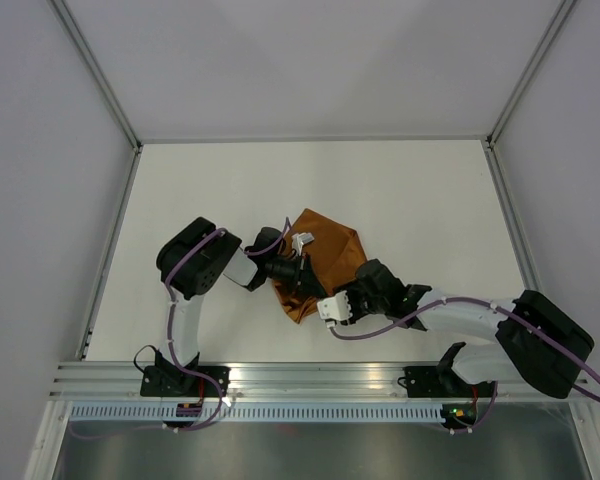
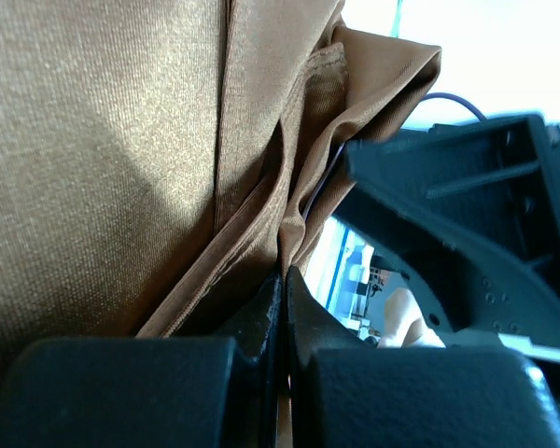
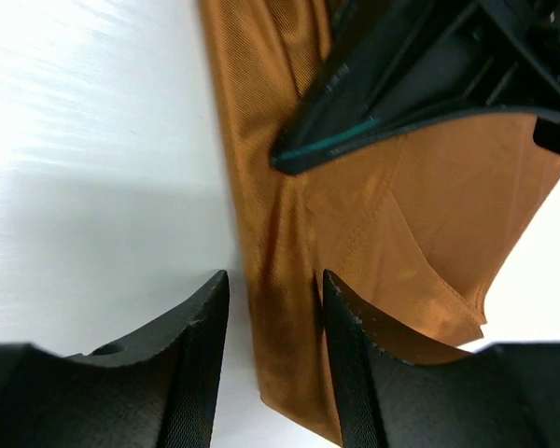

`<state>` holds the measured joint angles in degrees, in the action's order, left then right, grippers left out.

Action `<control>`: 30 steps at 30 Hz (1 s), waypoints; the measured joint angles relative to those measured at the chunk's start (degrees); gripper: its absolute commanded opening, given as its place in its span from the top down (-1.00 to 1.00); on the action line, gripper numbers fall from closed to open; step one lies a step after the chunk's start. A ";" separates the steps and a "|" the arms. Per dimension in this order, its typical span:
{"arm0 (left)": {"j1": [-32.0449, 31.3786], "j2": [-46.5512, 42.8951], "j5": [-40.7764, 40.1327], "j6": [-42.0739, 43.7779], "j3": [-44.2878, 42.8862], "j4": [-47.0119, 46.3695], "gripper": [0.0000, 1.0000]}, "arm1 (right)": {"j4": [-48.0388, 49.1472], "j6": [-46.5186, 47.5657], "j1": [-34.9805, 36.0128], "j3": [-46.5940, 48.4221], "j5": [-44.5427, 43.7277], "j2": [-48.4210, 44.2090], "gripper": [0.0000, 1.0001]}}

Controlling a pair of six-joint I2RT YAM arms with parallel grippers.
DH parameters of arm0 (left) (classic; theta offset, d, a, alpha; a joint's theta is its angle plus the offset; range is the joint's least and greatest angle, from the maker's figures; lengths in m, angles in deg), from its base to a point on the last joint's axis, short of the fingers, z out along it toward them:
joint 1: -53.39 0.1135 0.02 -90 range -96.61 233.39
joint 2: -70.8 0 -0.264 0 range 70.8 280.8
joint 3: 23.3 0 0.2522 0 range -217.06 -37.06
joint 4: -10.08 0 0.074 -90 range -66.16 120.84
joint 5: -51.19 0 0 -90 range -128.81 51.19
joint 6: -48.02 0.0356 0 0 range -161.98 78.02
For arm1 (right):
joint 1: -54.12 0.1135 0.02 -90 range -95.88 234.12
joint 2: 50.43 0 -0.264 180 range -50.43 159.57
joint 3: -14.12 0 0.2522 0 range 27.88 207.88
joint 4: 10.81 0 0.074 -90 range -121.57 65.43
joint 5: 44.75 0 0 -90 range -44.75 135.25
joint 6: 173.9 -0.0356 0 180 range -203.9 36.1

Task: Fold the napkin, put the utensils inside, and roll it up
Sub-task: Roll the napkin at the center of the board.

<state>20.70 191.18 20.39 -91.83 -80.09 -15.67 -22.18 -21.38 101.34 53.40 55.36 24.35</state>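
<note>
1. Left arm: the left gripper point(image 1: 300, 266) reaches in over the left part of the thin rust-brown fabric napkin point(image 1: 330, 245). From the top its dark body covers the cloth beneath, so the pinch point cannot be seen there.
2. Left wrist view: the left gripper point(image 2: 283, 280) is clenched, jaws pressed together on a narrow fold of the napkin point(image 2: 103, 140). Cloth fills most of the frame and its outline is cut off on the left and top. Several layers overlap; I cannot tell how many.
3. Napkin: bunched in an irregular shape near the middle of the white table point(image 1: 420, 200), nearer the near edge than the far one. One pointed corner faces the near edge, just left of the right gripper point(image 1: 322, 310).
4. Right wrist view: the right gripper point(image 3: 273, 299) is released, fingers point(image 3: 201, 336) apart, with a strip along the napkin point(image 3: 401, 215) edge lying between them. I cannot tell whether they touch the cloth. The left gripper's black body point(image 3: 429, 65) hides the napkin's upper part, and bare table point(image 3: 93, 140) lies to the left.
</note>
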 measured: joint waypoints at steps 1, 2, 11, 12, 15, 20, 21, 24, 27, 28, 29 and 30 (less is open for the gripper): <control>0.00 0.07 0.02 -0.24 0.00 -0.17 0.95 | -0.37 -0.26 0.70 -0.02 0.00 -0.26 -0.04; 0.00 0.28 0.11 -0.59 0.00 -0.74 0.95 | -0.72 -0.50 1.42 -0.07 -0.02 -0.59 -0.04; 0.09 2.05 1.22 -3.80 -0.09 -5.97 0.95 | -0.61 -2.54 7.63 -0.87 -2.03 -1.20 0.00; 0.09 2.10 1.22 -3.89 -0.07 -6.14 0.95 | 0.44 -2.54 7.89 -0.72 -2.27 -0.37 0.01; 0.09 2.10 1.20 -3.98 -0.04 -6.27 0.95 | 3.58 -2.54 8.04 -0.17 -3.30 2.01 0.01; 0.09 2.12 1.22 -3.96 -0.04 -6.25 0.95 | 7.15 -2.45 8.07 -0.13 -5.27 3.72 -0.02; 0.09 2.12 1.25 -3.96 -0.04 -6.25 0.95 | 7.21 -2.32 8.07 -0.13 -5.42 3.78 -0.02; 0.11 2.21 1.42 -3.96 -0.13 -6.25 0.95 | 7.15 -1.68 8.07 0.02 -5.44 4.20 0.04; 0.11 2.25 1.49 -3.93 -0.22 -6.25 0.95 | 6.01 -1.11 8.07 1.57 -5.44 5.79 0.14; 0.13 2.25 1.51 -3.93 -0.31 -6.19 0.95 | 4.98 -1.07 8.07 2.69 -5.42 6.54 0.21; 0.15 2.25 1.46 -3.91 -0.35 -6.05 0.95 | 4.04 -1.01 8.07 3.72 -5.46 7.37 0.28; 0.28 2.23 1.36 -3.89 -0.44 -5.84 0.95 | 3.02 -0.98 8.00 4.61 -5.55 7.89 0.38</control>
<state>20.98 193.41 21.74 -95.72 -80.53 -21.50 -19.16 -22.36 109.34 58.01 49.81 32.24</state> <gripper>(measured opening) 0.031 0.392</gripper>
